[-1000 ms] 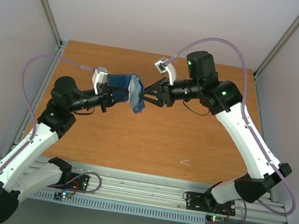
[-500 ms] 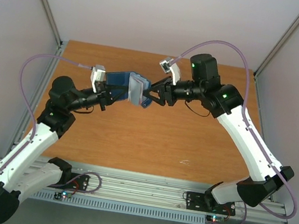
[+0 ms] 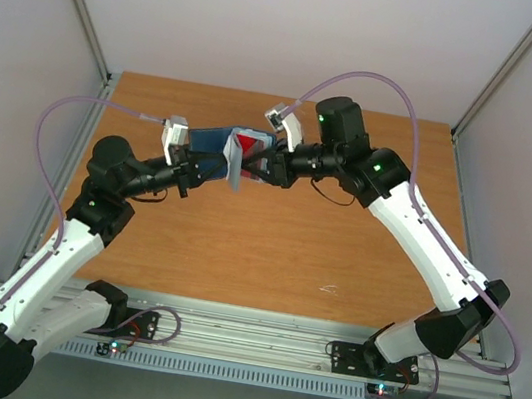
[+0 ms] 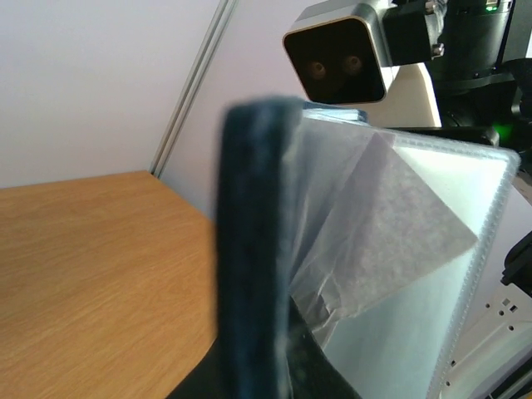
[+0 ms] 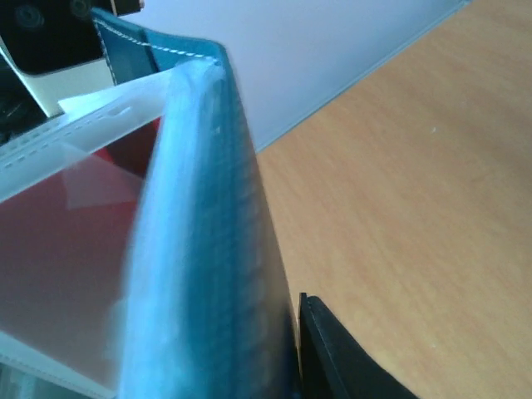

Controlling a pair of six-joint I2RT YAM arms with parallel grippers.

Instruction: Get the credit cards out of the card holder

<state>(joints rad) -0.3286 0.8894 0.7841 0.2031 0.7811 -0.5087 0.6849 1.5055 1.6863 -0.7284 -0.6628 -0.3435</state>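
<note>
The dark navy card holder (image 3: 217,140) hangs open in the air between both arms over the back of the table. My left gripper (image 3: 204,156) is shut on its left cover, seen edge-on in the left wrist view (image 4: 253,249) with clear pockets (image 4: 416,274) fanned to the right. My right gripper (image 3: 266,162) is closing on the right cover (image 5: 208,249), with one black finger (image 5: 332,362) pressed against its outside. A red card (image 3: 249,143) shows in a pocket and also in the right wrist view (image 5: 58,249). The other cards are hidden.
The wooden table (image 3: 268,251) lies below, with a small white speck (image 3: 329,289) near its front. Grey walls and metal posts close in the back and sides. The right wrist's camera housing (image 4: 337,58) sits just behind the holder.
My right gripper moved left and is closing onto the holder's right flap. The holder was spread open, and the red card came into sight.
</note>
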